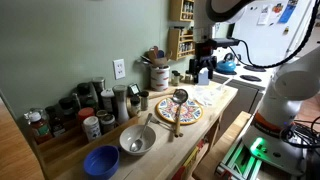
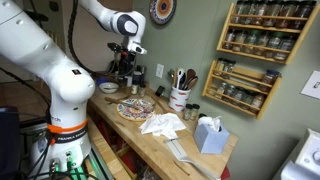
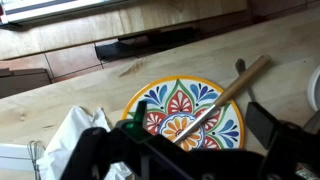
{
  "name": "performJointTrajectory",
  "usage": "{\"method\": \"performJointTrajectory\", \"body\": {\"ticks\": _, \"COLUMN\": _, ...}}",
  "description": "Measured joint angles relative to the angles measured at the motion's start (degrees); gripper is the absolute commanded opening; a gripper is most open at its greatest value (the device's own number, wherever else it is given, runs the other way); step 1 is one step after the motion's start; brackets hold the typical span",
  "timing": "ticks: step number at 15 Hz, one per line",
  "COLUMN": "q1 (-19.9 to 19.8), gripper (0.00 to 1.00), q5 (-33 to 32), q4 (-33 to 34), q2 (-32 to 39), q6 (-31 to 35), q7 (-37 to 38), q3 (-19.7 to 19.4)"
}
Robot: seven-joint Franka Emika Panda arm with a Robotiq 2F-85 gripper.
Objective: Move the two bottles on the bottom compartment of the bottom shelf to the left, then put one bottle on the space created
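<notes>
The brown wooden spice rack (image 2: 245, 88) hangs on the green wall, below a larger rack, and also shows in an exterior view (image 1: 181, 42). Its lowest tier (image 2: 240, 99) holds small bottles, too small to count. My gripper (image 2: 125, 70) hangs over the counter far from the rack, above a colourful plate (image 3: 185, 112), and shows in both exterior views (image 1: 203, 68). In the wrist view the gripper (image 3: 200, 135) is open and empty. A wooden-handled ladle (image 3: 225, 92) lies across the plate.
A utensil crock (image 2: 180, 98), a white cloth (image 2: 160, 125) and a blue tissue box (image 2: 210, 135) stand on the counter. A white bowl (image 1: 137, 140), a blue bowl (image 1: 100, 160), dark-lidded jars (image 1: 80, 110) and a blue kettle (image 1: 225, 65) are nearby.
</notes>
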Motion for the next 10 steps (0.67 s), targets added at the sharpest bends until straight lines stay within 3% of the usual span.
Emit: {"method": "performJointTrajectory", "body": {"ticks": 10, "q1": -0.49, "gripper": 1.0, "q5": -1.06, "q4": -0.11, "q2": -0.02, "q6": 0.81, "q7": -0.26, "q3": -0.5}}
